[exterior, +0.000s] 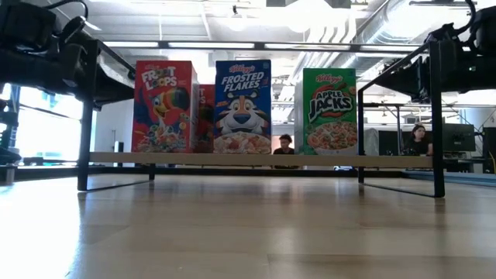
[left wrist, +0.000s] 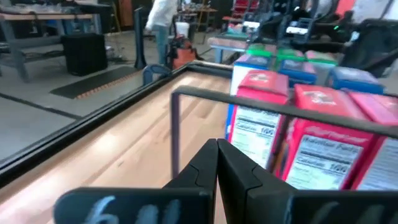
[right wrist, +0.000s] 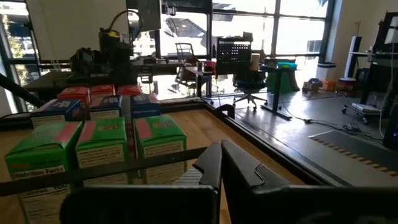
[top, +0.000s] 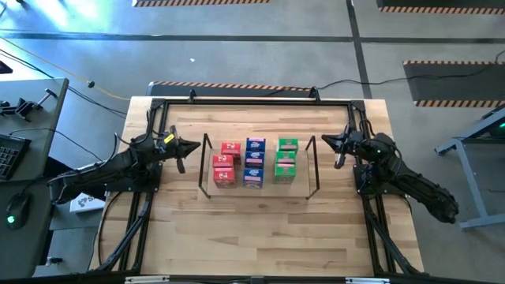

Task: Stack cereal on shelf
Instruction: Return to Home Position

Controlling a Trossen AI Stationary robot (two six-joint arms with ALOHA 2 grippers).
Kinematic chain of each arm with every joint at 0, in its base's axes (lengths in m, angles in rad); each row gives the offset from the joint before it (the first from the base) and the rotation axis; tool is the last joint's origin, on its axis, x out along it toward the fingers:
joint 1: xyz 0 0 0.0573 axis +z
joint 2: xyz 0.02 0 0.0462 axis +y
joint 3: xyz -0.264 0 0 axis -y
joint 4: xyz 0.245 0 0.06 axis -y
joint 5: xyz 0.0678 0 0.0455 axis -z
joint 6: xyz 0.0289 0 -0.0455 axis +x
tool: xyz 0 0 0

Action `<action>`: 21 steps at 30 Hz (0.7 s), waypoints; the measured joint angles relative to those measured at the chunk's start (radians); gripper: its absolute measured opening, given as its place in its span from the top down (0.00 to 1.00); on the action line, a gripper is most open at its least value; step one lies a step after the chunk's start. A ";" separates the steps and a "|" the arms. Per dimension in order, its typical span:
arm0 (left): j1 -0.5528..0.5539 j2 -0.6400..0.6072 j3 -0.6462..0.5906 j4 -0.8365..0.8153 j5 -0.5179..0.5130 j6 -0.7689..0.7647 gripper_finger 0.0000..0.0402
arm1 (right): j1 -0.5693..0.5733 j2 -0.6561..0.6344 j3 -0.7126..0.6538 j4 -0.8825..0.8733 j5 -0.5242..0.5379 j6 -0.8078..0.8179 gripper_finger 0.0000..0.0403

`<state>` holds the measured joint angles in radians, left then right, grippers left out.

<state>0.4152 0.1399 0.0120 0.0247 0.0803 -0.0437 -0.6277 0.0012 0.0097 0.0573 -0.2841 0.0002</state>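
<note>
- Cardboard cereal boxes (top: 253, 162), small with flat sides, stand on the shelf (top: 314, 167) in the middle of the wooden bench (top: 260, 233).
- There are three red boxes (top: 226, 164), three blue boxes (top: 254, 150) and three green boxes (top: 286, 160), in three straight rows.
- The shelf is a flat light-brown board with upright black end posts.
- The left end effector (top: 192, 147) is just left of the shelf, clenched on nothing.
- The right end effector (top: 327, 141) is just right of it, clenched and empty too.

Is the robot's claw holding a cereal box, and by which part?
No, nothing is held. The left gripper and right gripper are shut and empty, either side of the shelf holding the cereal boxes.
</note>
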 joint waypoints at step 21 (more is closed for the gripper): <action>-0.132 -0.025 0.000 0.005 0.026 -0.031 1.00 | 0.000 0.066 0.000 -0.033 0.197 0.052 1.00</action>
<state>0.2836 0.1146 0.0120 0.0292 0.1068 -0.0750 -0.6277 0.0669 0.0101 0.0242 -0.0872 0.0525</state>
